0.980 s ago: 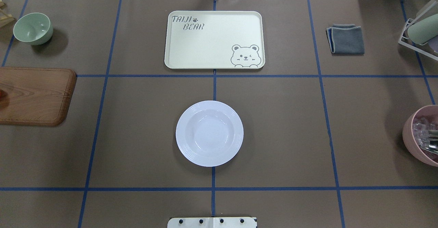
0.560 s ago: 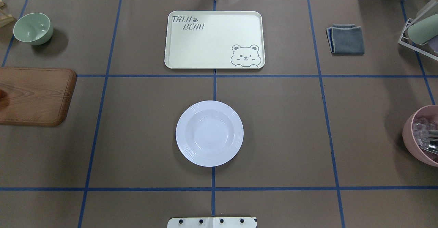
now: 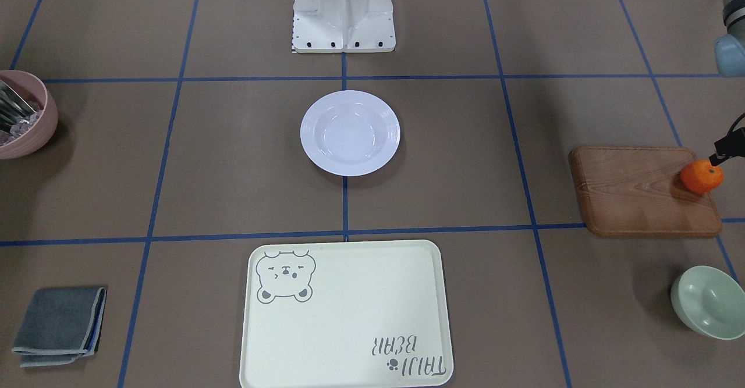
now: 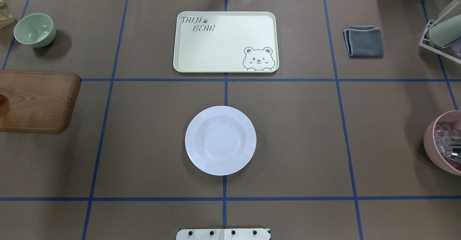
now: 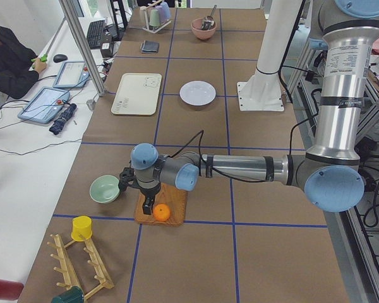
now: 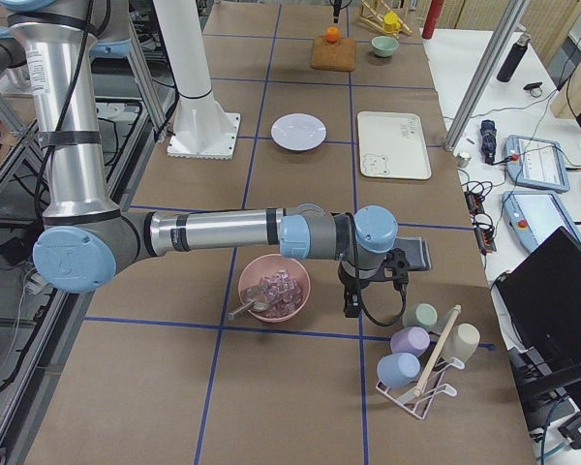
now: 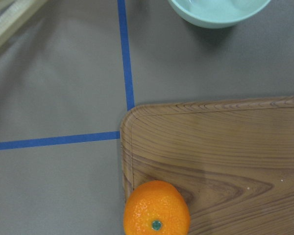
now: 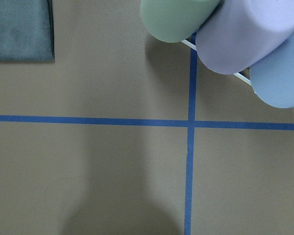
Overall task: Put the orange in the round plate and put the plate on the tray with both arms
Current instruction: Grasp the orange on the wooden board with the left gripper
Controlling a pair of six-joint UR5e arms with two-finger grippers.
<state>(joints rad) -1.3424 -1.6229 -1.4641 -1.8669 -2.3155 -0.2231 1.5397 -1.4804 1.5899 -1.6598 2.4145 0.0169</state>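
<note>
The orange [image 3: 702, 177] sits on the corner of a brown wooden board [image 3: 634, 190], low in the left wrist view [image 7: 157, 209]. My left gripper [image 5: 148, 204] hangs just above and beside it; a black tip [image 3: 720, 154] touches the view's right edge, and I cannot tell whether it is open or shut. The white round plate [image 4: 220, 140] lies empty at the table's middle. Beyond it rests the cream tray [image 4: 223, 42], also empty. My right gripper [image 6: 351, 308] hovers high near the cup rack, state unclear.
A pale-green bowl [image 3: 707, 301] stands beside the board. At the other end are a pink bowl [image 4: 444, 143] with clear pieces, a folded grey cloth [image 4: 363, 41] and a rack of cups [image 6: 421, 354]. The robot base [image 3: 343, 15] stands behind the plate.
</note>
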